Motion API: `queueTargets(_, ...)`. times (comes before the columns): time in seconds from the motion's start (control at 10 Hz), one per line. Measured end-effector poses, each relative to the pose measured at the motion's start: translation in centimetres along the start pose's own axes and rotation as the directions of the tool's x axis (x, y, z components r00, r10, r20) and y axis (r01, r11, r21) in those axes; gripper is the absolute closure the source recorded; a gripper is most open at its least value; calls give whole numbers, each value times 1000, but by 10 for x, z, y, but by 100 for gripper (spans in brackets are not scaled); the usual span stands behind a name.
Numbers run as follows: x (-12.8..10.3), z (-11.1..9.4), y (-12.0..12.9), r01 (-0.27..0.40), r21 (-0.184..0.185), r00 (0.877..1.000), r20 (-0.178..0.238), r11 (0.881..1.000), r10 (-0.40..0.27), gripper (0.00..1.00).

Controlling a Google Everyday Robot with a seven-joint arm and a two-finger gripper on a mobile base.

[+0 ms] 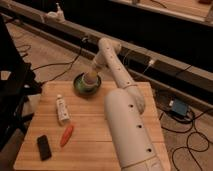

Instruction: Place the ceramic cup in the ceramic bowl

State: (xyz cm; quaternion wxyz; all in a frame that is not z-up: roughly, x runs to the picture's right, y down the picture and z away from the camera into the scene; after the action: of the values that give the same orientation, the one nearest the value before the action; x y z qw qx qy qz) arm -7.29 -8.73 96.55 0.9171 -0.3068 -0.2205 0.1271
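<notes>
The ceramic bowl, green and round, stands at the back of the wooden table. The gripper reaches down over the bowl's right half at the end of the white arm. A pale round shape at its tip, seen against the bowl's inside, looks like the ceramic cup. I cannot tell whether the cup rests in the bowl or hangs above it.
A white tube, an orange carrot-like item and a black flat item lie on the table's left half. The arm covers the table's right half. Cables and a blue box lie on the floor to the right.
</notes>
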Motion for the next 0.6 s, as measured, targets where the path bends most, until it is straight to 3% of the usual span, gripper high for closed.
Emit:
queueTargets(0.3, 3, 6, 4, -18, -22, 1000, 12, 1000, 18, 27)
queueTargets(0.6, 5, 0, 1, -20, -18, 1000, 16, 1000, 20, 20)
